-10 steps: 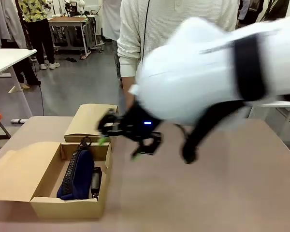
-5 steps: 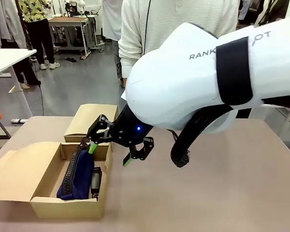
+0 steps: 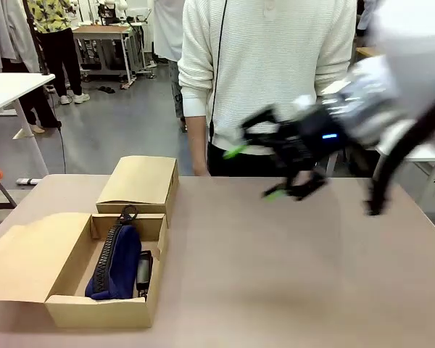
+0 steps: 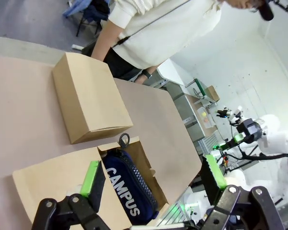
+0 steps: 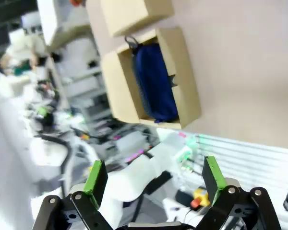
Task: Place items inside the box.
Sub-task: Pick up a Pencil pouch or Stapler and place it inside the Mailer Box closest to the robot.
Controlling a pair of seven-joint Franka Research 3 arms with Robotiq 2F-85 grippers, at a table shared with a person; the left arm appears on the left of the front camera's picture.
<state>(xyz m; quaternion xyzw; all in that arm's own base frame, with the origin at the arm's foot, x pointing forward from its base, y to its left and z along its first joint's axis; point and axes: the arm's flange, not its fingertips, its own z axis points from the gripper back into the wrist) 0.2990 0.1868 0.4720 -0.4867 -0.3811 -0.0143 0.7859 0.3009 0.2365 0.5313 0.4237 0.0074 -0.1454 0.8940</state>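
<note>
So the right pincer had swung off the box and up toward the person, jaws wide and empty, so I'd guess that drop was done. The navy case and a stapler sat in the box, well to its left and lower, with bare counter beneath it. The left pincer hung wide above the case.

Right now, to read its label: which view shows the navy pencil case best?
Left wrist view: the navy pencil case is near, its CAMPUS print readable. Front view shows its zipped edge, no print; right wrist view shows it small, print unseen.
</note>
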